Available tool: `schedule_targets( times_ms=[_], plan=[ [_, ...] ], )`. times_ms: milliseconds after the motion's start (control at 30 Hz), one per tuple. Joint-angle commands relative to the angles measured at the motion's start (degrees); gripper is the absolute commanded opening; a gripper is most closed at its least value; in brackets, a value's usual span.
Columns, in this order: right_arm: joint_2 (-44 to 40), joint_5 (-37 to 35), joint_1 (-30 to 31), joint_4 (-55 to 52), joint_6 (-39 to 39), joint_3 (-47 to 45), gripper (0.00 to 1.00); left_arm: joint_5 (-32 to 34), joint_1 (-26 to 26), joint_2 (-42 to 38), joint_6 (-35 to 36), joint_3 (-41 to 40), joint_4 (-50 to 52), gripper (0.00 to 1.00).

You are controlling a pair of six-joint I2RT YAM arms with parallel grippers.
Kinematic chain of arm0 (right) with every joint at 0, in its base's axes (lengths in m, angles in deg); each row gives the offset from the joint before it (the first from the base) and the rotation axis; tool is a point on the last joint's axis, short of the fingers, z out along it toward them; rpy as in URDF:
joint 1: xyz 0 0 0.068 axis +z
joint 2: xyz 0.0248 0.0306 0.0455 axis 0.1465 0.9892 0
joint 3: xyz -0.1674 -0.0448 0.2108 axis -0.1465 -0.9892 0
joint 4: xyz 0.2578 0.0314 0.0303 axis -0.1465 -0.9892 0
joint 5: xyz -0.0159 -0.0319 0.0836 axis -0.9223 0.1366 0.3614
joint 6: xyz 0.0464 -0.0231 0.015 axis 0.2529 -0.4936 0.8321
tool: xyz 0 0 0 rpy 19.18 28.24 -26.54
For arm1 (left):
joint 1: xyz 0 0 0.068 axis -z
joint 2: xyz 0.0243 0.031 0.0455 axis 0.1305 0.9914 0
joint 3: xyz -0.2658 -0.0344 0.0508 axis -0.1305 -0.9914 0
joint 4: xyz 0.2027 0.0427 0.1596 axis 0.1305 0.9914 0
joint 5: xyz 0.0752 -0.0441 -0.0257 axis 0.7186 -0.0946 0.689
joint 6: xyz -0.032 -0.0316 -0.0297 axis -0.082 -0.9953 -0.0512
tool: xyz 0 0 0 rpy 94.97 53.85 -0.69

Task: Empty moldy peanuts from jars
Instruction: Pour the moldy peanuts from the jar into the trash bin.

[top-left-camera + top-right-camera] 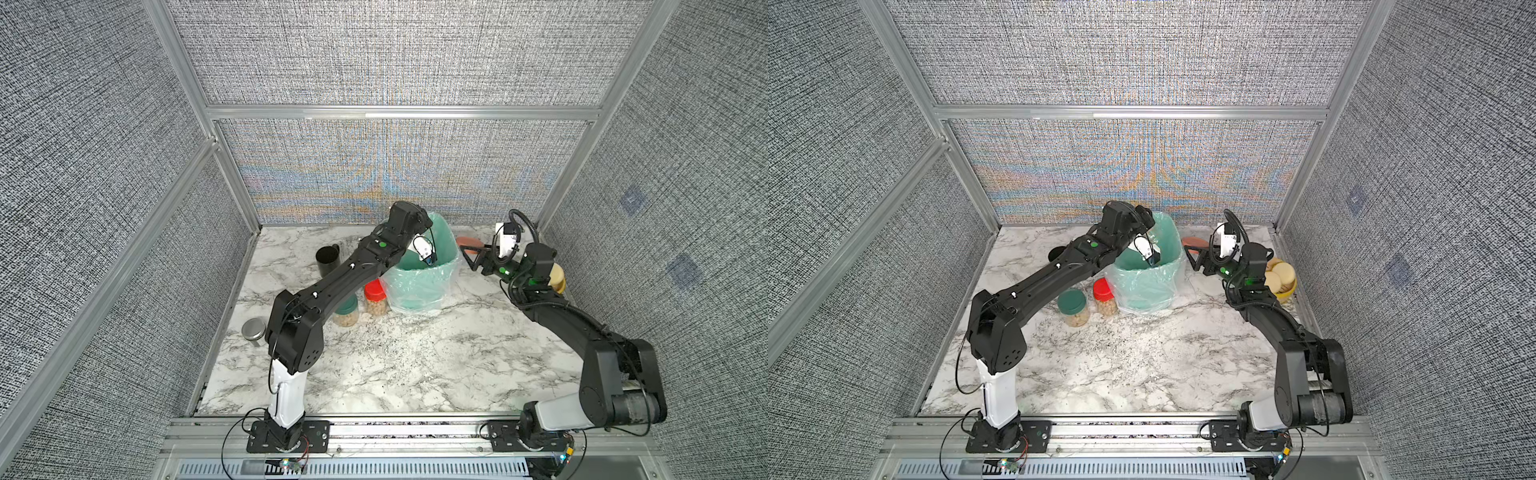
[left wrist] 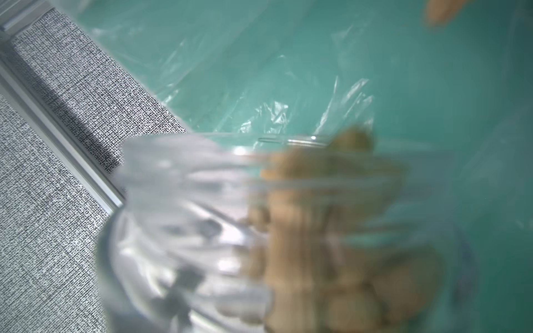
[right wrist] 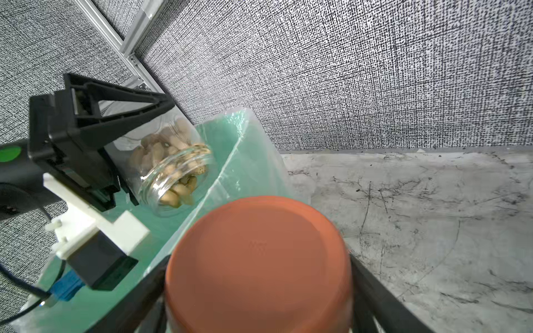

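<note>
Marble surface (image 1: 395, 365), grey fabric walls; open jar (image 3: 176, 170) is gripped by left tool (image 3: 150, 135), tilted mouth-down over lined bin (image 1: 419, 286) at the surface's far edge. At the mouth, moldy peanuts (image 3: 180, 187) are bunched. Beside the bin, terracotta lid (image 3: 259, 259) is clamped in right tool (image 1: 473, 254). Tilt should be steepened gradually, mouth kept inside the rim, so nothing is spilled. Capped: green-lidded jar (image 1: 1074, 307) and red-lidded jar (image 1: 1104, 297), just beside the bin.
</note>
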Motion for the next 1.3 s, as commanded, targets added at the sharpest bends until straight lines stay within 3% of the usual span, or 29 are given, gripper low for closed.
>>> schedule_targets(
  times_ms=[0, 500, 1100, 1267],
  plan=[
    [-0.3, 1.3, 0.1, 2.9, 0.9, -0.2, 0.63, 0.1, 0.0, -0.4, 1.9, 1.8, -6.2, 0.0],
    [-1.3, 1.9, 0.1, 3.8, 1.9, -1.0, 0.63, 1.9, -0.4, -5.1, 7.0, -5.9, -3.1, 0.0],
    [-0.3, 2.9, 0.2, 5.0, 2.8, -1.5, 0.63, 3.0, -1.1, -4.8, 8.0, -1.4, -8.2, 0.0],
    [-0.6, 2.9, 0.2, 5.4, 3.0, -1.8, 0.63, 2.7, -1.5, -8.1, 8.3, -8.7, -3.8, 0.0]
  ],
)
